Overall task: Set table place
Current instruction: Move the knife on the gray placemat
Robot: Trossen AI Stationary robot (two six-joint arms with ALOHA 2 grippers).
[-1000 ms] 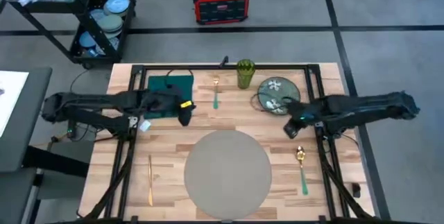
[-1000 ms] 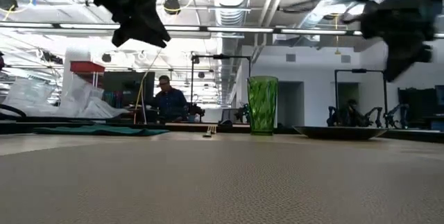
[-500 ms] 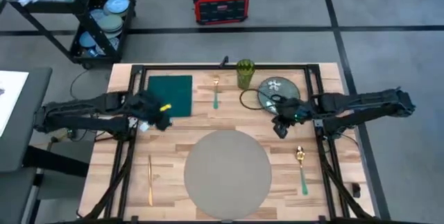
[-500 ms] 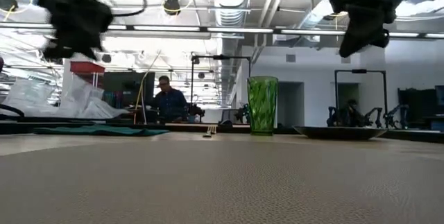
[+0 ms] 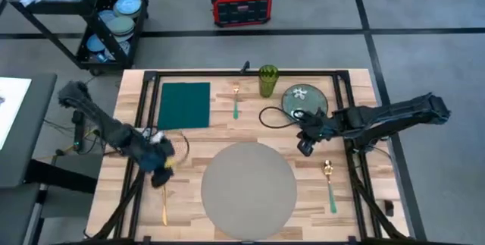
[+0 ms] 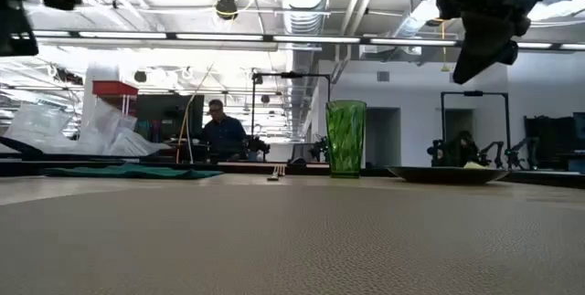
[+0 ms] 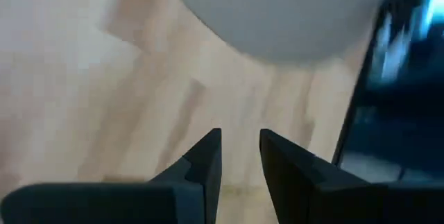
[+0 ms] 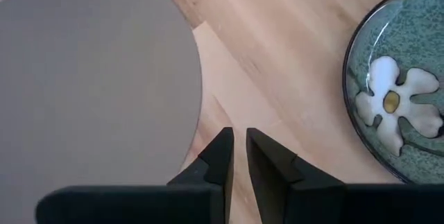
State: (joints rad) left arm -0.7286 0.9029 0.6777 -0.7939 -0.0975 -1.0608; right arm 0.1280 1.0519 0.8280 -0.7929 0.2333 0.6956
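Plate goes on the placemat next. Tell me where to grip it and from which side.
Judging by shape, pinch the plate by its raised rim on the edge nearest the right gripper, coming from the placemat side; the flat centre offers nothing to clamp.

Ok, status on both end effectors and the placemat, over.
Left end effector above the gold knife, nearly shut, empty. Right end effector between plate and placemat, nearly shut, empty. Placemat bare.
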